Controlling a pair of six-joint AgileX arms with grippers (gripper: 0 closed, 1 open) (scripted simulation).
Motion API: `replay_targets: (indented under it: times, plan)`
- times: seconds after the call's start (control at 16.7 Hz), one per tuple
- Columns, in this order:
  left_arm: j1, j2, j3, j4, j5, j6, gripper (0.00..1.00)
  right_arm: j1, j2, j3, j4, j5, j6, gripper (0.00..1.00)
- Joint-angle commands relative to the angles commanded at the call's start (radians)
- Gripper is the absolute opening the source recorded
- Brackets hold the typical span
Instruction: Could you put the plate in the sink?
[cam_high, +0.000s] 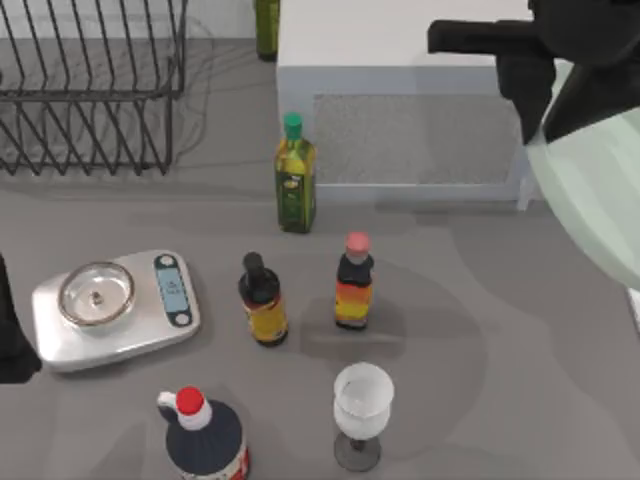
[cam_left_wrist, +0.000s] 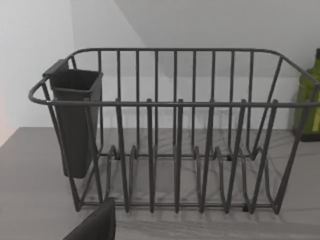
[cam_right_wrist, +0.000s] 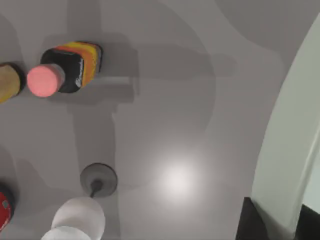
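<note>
At the far left edge of the top view, a dark bit of my left arm sits low by the table edge; I cannot tell if its gripper is open or shut. Its wrist view looks at a dark wire dish rack (cam_left_wrist: 175, 150) with a dark plastic cup holder (cam_left_wrist: 75, 120) hung on one end. The rack (cam_high: 90, 90) stands at the back left of the grey table (cam_high: 480, 300).

In front of it is a silver kitchen scale (cam_high: 115, 310) with a small round steel dish (cam_high: 96, 294) on top. Near the front edge stands a dark round bottle with a red cap (cam_high: 205, 440). Next come a tall green oil bottle with a green cap (cam_high: 295, 175), a small dark bottle with a black cap (cam_high: 263, 300), and a dark bottle with a pink cap and orange label (cam_high: 354, 283). A white wine glass (cam_high: 361, 415) stands in front of them.

A white microwave (cam_high: 400, 90) sits at the back right. On the far right, the big round pale mint-green plate (cam_high: 590, 190) is held up in the air, tilted, above the table. The right gripper (cam_right_wrist: 270, 222) is closed on the plate's rim.
</note>
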Motion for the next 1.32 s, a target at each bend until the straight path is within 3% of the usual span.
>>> replay_targets:
  times: [0.72,1.02,1.32]
  plan:
    - [0.000,0.000,0.000,0.000,0.000,0.000,1.00,-0.522,0.458,0.507,-0.013,0.015,-0.445,0.00]
    - [0.000,0.000,0.000,0.000,0.000,0.000,1.00,-0.604,0.703,0.639,-0.011,-0.012,-0.608,0.00]
    - [0.000,0.000,0.000,0.000,0.000,0.000,1.00,-0.613,0.759,0.664,-0.011,-0.020,-0.644,0.00]
